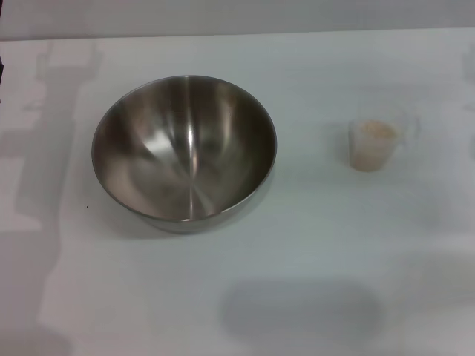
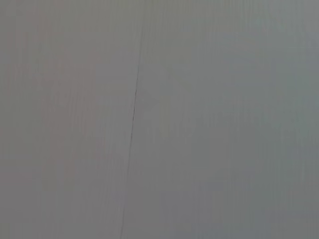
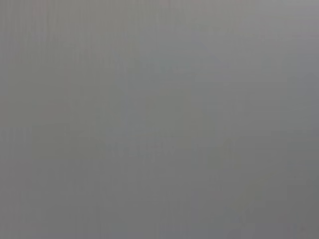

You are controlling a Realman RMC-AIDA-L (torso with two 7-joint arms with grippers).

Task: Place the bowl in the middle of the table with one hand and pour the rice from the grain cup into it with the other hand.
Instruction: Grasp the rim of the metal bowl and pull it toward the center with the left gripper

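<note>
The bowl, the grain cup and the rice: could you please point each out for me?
bowl [image 1: 185, 148], head view, shiny inner wall.
grain cup [image 1: 369, 162], head view, clear side wall.
rice [image 1: 375, 130], head view, top surface.

Soft grey shadows [image 1: 44, 148] fall leftward under diffuse light; pale wall [image 1: 223, 15] behind

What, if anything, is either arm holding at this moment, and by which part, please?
Nothing is held. The bowl and the grain cup of rice stand free on the table, and neither tool is in view.
</note>
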